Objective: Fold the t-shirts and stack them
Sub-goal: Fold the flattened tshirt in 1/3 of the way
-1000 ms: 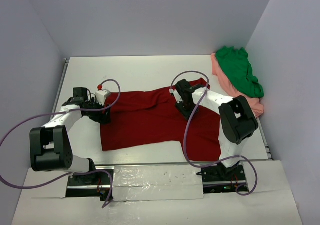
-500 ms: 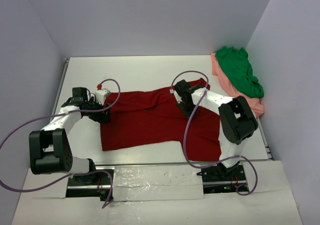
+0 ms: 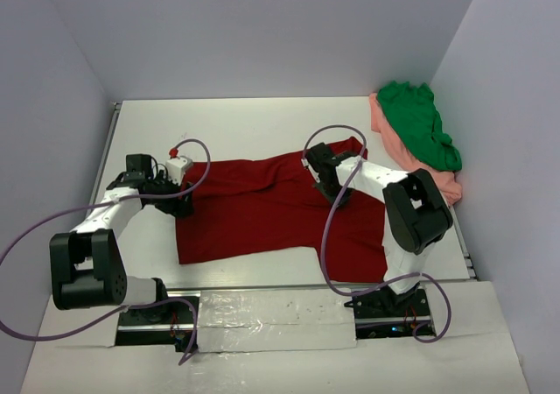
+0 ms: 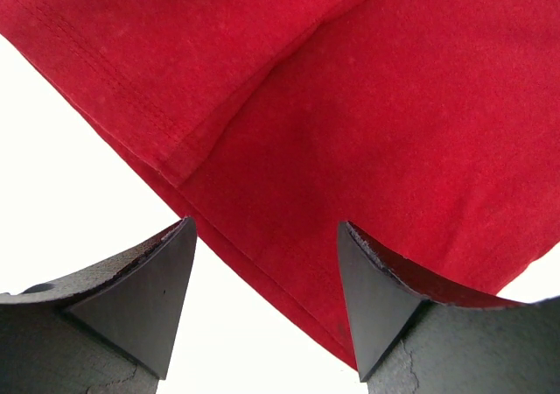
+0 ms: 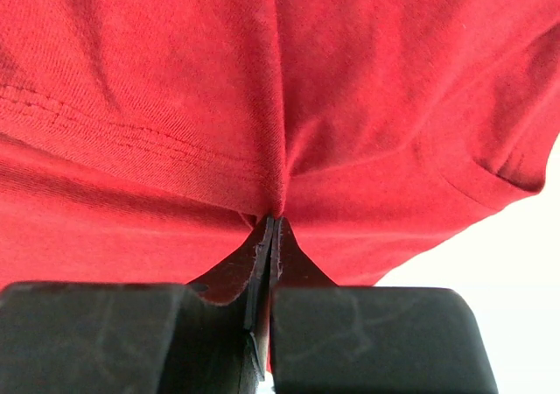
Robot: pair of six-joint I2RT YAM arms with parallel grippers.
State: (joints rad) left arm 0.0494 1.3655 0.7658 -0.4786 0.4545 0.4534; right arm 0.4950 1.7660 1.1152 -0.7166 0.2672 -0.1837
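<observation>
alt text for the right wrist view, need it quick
The right gripper is pinched shut on a pucker of the dark red t-shirt, whose fabric fills nearly the whole frame. White table shows at lower right.

We see a white surface (image 3: 262,127) closed in on three sides by plain pale grey walls: a back wall (image 3: 262,35), a left wall (image 3: 44,105) and a right wall (image 3: 516,131). A thin metal rail (image 3: 104,153) runs along the surface's left edge, and another rail (image 3: 466,256) runs along its right edge. At the near edge a crinkled silvery sheet (image 3: 276,315) lies flat, and nearer still a white ledge (image 3: 262,369) spans the width. In both wrist views we make out only bare white patches of the same surface.
</observation>
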